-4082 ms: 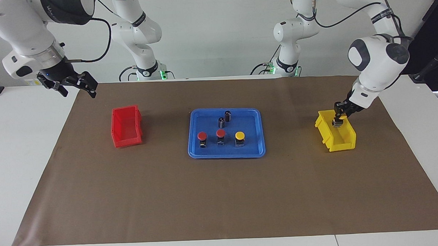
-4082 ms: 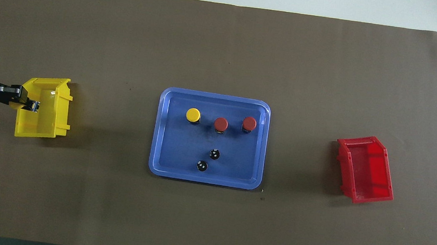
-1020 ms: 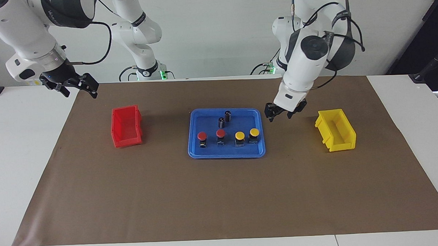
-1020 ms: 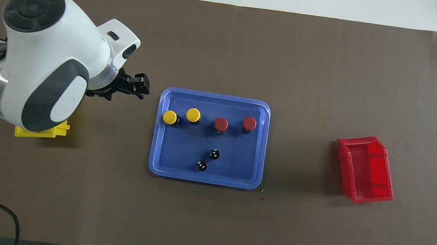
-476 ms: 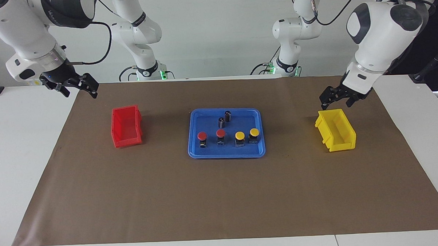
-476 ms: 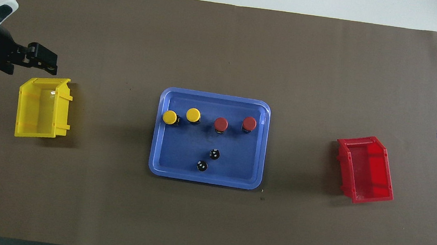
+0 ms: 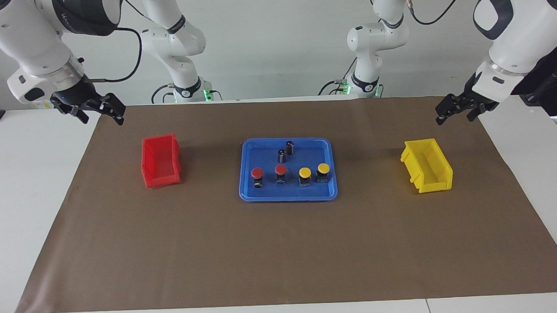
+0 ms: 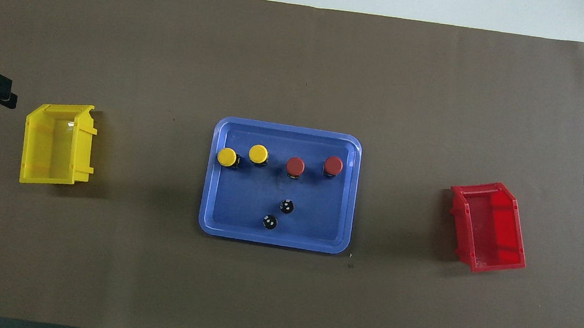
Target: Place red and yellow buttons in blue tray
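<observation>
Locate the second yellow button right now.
It stands in the blue tray, at the end of the button row toward the left arm's end, beside the other yellow button.

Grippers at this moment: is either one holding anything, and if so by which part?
Nothing is held. The left gripper and right gripper are open and empty; all four buttons stand in the blue tray.

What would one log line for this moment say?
buttons: four in blue tray | left pincer: open, empty, raised beside yellow bin | right pincer: open, waiting
</observation>
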Robot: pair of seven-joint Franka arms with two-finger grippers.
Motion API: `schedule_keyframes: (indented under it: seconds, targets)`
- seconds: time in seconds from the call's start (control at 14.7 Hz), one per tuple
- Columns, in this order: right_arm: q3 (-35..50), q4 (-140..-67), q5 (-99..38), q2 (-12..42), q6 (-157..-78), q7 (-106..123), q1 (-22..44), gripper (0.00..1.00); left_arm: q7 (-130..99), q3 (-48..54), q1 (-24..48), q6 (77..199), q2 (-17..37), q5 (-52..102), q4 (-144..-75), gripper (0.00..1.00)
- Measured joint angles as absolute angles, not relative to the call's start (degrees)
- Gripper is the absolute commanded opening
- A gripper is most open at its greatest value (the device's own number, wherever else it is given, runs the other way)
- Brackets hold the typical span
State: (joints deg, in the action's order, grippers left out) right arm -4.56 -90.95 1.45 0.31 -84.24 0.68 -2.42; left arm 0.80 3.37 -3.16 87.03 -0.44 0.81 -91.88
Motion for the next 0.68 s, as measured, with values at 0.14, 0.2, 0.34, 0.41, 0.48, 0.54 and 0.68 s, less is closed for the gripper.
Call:
schedule_keyframes:
  seconds: [0.14, 0.2, 0.34, 0.41, 0.48, 0.54, 0.68]
  targets:
    - [-4.56, -90.95, 1.45, 0.31, -84.24, 0.68, -2.42, 1.00, 1.89, 3.16, -3.33, 84.78, -2.24, 0.82, -91.88, 1.00]
    - [-4.56, -90.95, 1.45, 0.31, -84.24, 0.68, -2.42, 1.00, 2.10, 3.16, -3.08, 84.48, -2.76, 0.82, -91.89, 1.00]
    - [-4.56, -90.95, 1.45, 0.31, -84.24, 0.68, -2.42, 1.00, 2.15, 2.83, -1.72, 84.50, -3.13, 0.82, -91.87, 1.00]
    - [-4.56, -90.95, 1.45, 0.31, -84.24, 0.68, -2.42, 1.00, 2.15, 2.63, -0.90, 84.70, -3.16, 0.82, -91.85, 1.00]
    - [-4.56, -90.95, 1.45, 0.31, -84.24, 0.68, -2.42, 1.00, 2.15, 2.50, -0.21, 85.02, -3.15, 0.82, -91.83, 1.00]
    - [-4.56, -90.95, 1.45, 0.31, -84.24, 0.68, -2.42, 1.00, 2.15, 2.49, 0.27, 85.40, -3.15, 0.82, -91.83, 1.00]
    - [-4.56, -90.95, 1.45, 0.31, -84.24, 0.68, -2.42, 1.00, 2.15, 2.48, 0.51, 85.66, -3.14, 0.82, -91.83, 1.00]
